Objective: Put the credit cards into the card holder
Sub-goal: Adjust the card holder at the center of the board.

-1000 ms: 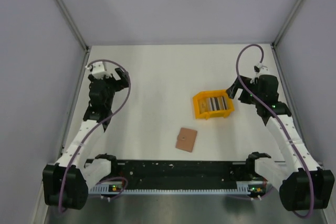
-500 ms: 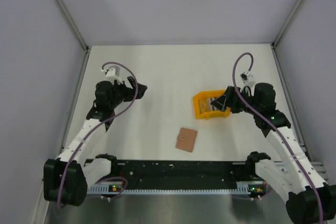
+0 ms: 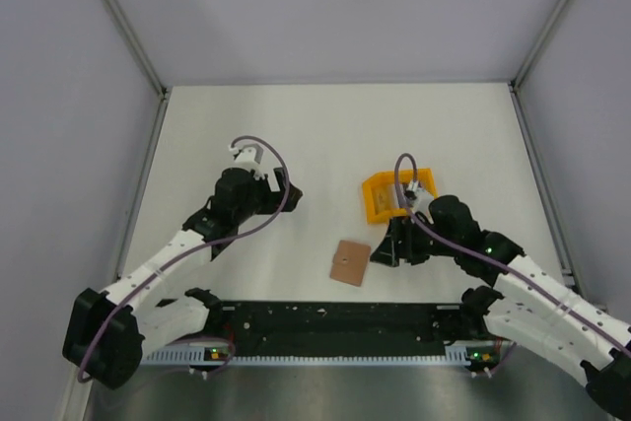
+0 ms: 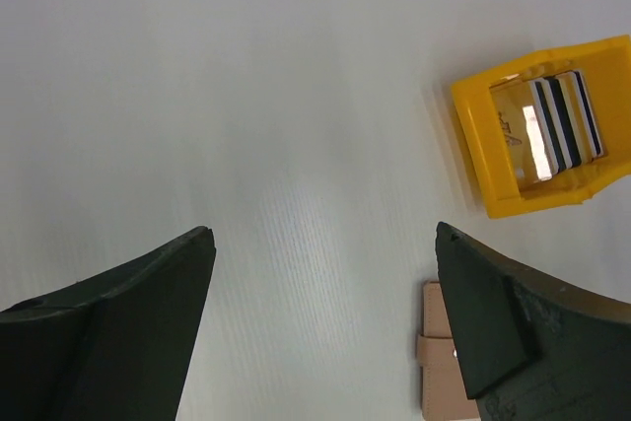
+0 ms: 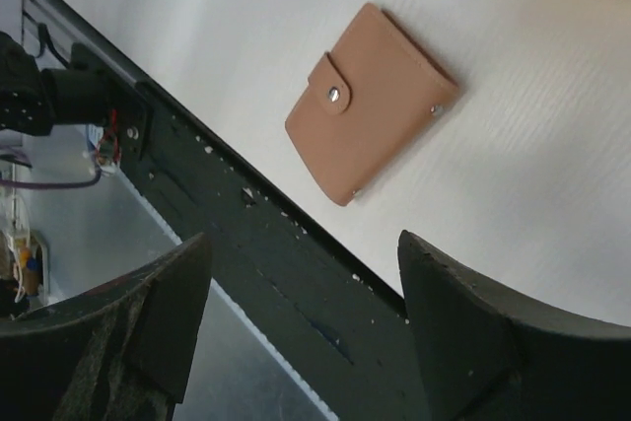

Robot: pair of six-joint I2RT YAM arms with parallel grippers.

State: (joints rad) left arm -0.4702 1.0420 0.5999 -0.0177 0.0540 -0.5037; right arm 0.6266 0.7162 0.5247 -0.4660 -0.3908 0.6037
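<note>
**Shut wallet, packed cards: two ways to slip**

Both grippers hang with jaws wide apart, holding nothing. The left gripper (image 4: pixel 325 234) is over bare table (image 4: pixel 246 96). The right gripper (image 5: pixel 304 239) is just to the right of the card holder (image 5: pixel 370 101), which lies flat beside the front rail (image 5: pixel 296 283), snap tab fastened. The credit cards (image 4: pixel 560 125) sit packed together in the yellow tray (image 4: pixel 473 135) nearby.

A finger may push the flat holder toward the rail. A pinch in the tray may lift several cards or drag the tray.

No brand is readable; a faint mark on one pale card is illegible.
</note>
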